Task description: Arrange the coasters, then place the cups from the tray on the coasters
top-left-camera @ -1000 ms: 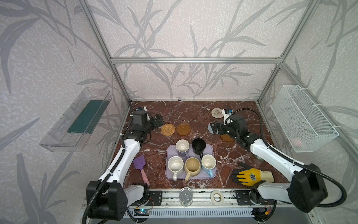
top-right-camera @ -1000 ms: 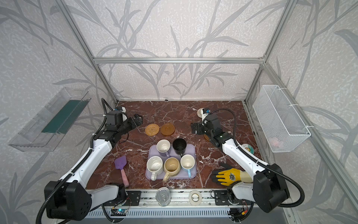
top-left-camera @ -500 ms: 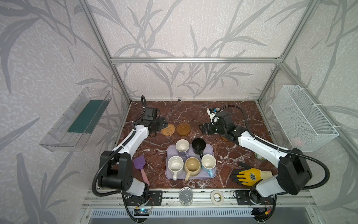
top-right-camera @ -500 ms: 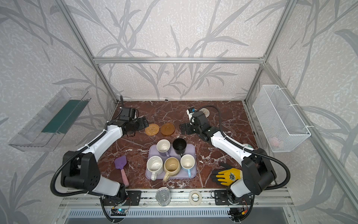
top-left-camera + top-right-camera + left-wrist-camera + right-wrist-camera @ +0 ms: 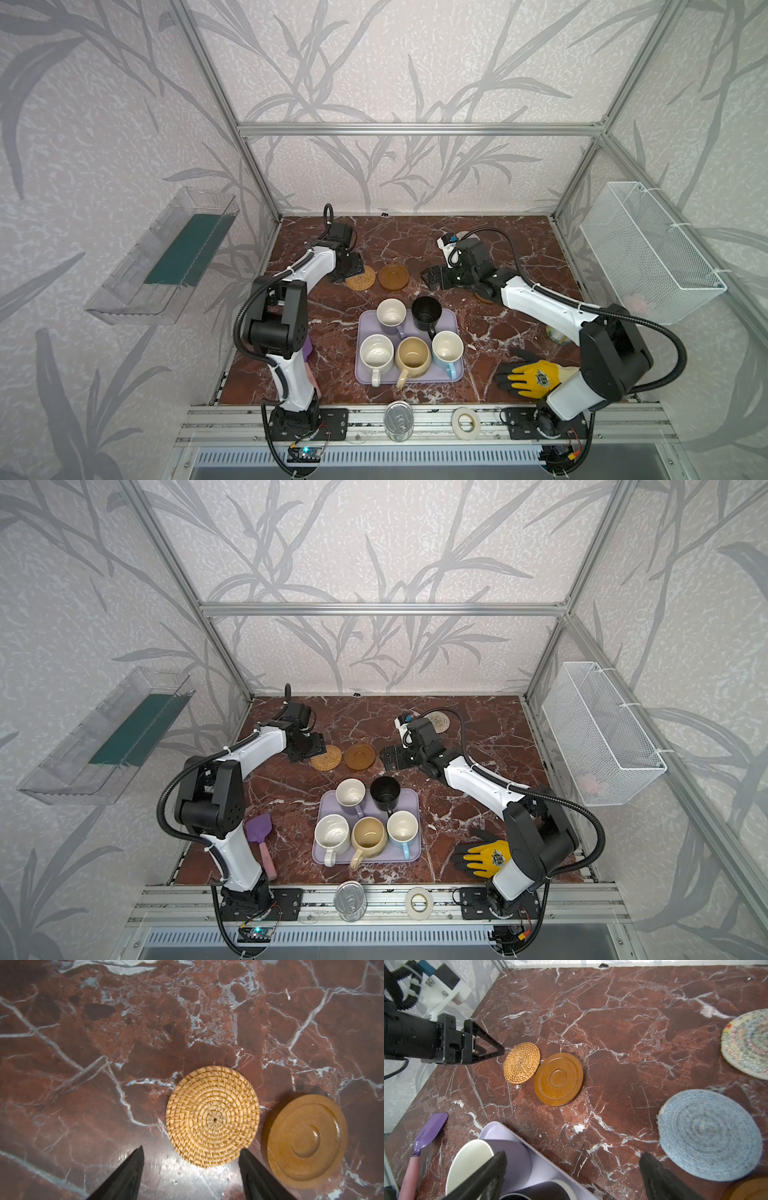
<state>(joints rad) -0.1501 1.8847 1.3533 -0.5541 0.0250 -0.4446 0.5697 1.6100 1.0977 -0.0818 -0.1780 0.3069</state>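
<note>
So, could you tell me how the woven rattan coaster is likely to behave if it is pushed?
The woven rattan coaster lies flat on the marble table, so it should slide, not roll. Its tight weave looks stiff and probably light. The brown wooden coaster close beside it would likely get nudged.

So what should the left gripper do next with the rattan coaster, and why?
Probably ease the left gripper forward onto the near edge of the rattan coaster before closing. Its open jaws only just reach that edge, nothing is gripped, and the coaster lies close beside the wooden coaster.
</note>
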